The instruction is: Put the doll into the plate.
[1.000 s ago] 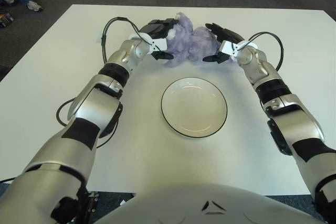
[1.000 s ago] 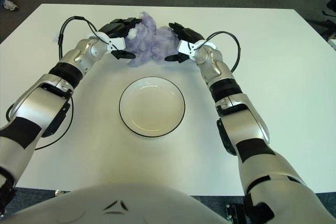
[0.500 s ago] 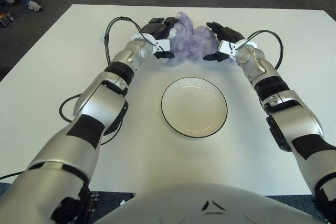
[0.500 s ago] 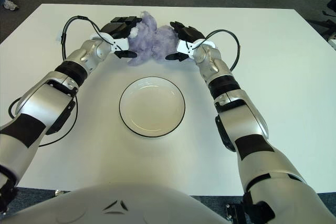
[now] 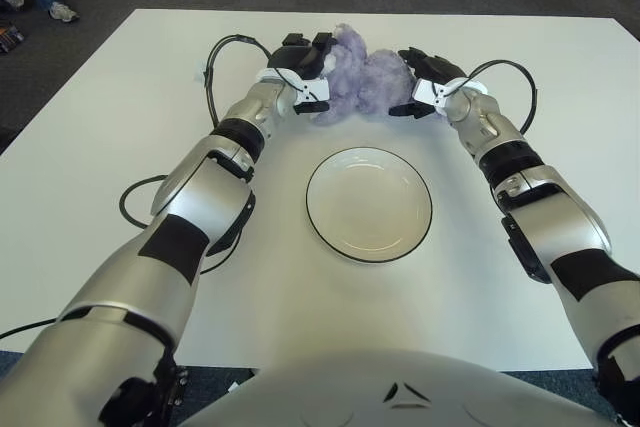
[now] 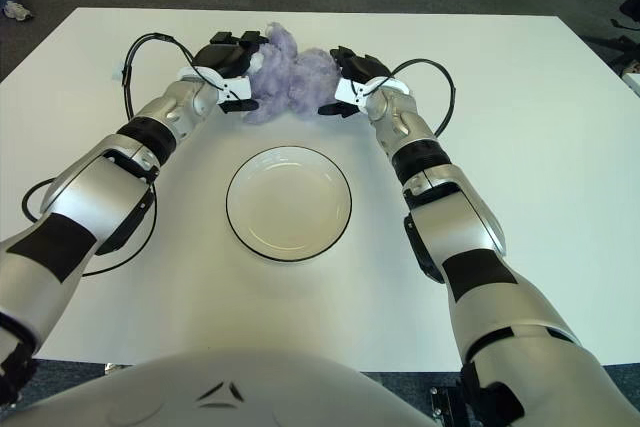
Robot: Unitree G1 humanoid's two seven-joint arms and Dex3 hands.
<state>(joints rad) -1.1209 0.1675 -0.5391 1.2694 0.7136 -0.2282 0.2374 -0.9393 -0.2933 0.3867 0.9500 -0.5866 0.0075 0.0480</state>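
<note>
- The purple doll (image 5: 358,82) lies at the far side of the white worktop (image 5: 100,147), its flanks partly hidden by both hands, so its shape is hard to make out.
- The left robot hand (image 5: 305,72) presses its left side and the right robot hand (image 5: 425,82) its right, fingers curled against the plush, clamping it between them.
- The right eye view shows more worktop right of the robot's right arm.
- The plate (image 5: 369,204), nearer the robot, holds nothing.

You have one purple doll (image 5: 357,82) near the far edge of the one white table (image 5: 100,147), one empty plate (image 5: 369,204) at its middle, and two hands: left hand (image 5: 303,71), right hand (image 5: 424,80)
</note>
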